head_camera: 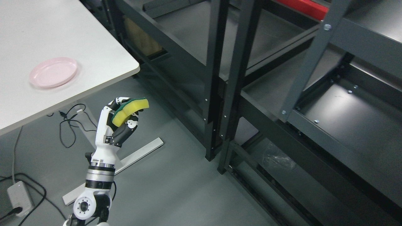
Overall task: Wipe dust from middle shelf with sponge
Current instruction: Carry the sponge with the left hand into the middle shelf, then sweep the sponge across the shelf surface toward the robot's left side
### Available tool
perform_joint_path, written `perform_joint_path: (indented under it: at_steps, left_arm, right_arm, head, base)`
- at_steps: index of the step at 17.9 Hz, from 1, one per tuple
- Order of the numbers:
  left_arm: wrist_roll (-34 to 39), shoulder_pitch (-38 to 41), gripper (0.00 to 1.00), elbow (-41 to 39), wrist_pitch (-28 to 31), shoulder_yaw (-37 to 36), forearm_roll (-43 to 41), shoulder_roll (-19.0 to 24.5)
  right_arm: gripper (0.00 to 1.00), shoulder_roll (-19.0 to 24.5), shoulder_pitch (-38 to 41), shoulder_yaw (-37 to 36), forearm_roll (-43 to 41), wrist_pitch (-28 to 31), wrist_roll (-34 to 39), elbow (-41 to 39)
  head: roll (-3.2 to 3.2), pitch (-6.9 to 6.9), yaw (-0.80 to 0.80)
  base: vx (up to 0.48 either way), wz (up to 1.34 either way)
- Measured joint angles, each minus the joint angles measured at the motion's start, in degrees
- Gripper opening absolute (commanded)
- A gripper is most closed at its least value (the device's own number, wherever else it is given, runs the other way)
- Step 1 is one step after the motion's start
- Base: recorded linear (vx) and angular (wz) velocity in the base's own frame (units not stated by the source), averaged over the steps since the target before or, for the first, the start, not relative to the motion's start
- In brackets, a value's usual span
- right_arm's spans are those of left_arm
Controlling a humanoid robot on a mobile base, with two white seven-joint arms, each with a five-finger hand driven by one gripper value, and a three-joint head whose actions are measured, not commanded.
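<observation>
My left hand (124, 114) rises from the lower left, held up over the floor beside the white table. Its fingers are curled on a yellow sponge (129, 110) with a green scouring layer on the back. The sponge bends slightly in the grasp. The dark metal shelving (216, 78) stands to the right, well apart from the hand. Its middle shelf board (345, 110) shows at the right as a bare dark surface with a bright reflection. My right arm does not show.
A white table (62, 37) fills the upper left, with a pink plate (53, 72) on it. Black cables (70, 125) and a white power adapter (19, 197) lie on the grey floor. A table foot bar (138, 155) runs under the hand. Crumpled clear plastic (278, 160) lies on the bottom shelf.
</observation>
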Motion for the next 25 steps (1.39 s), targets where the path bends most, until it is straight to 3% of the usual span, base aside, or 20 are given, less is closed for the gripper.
perform_joint_path:
  at_steps: [6,13,19,25]
  left_arm:
    - [-7.1,-7.1,0.00,-0.2,-3.7,-9.5,-11.0,0.0]
    - [-8.6,-21.2,0.00,-0.3,-4.6,-25.5,-23.6,0.0]
    - [-11.7,-29.5,0.00,-0.3,-5.7,-37.4,-27.6,0.0]
    - [-12.3,-39.3,0.00,-0.9,-11.9,-43.7,-29.7,-0.1]
  right_arm:
    - [1.00,0.0,0.0,0.0,0.0,0.0,0.0,0.0]
    - [1.00,0.0,0.0,0.0,0.0,0.0,0.0,0.0]
    - [1.00,0.0,0.0,0.0,0.0,0.0,0.0,0.0]
    - [1.00,0.0,0.0,0.0,0.0,0.0,0.0,0.0]
  head:
    - [0.00,0.00,0.00]
    - [0.00,-0.01,0.00]
    - [0.00,-0.03,0.00]
    - [0.00,-0.05,0.00]
  base:
    - [-0.023,-0.52]
    - [0.029,-0.53]
    - [0.054,-0.59]
    - [0.062,-0.35]
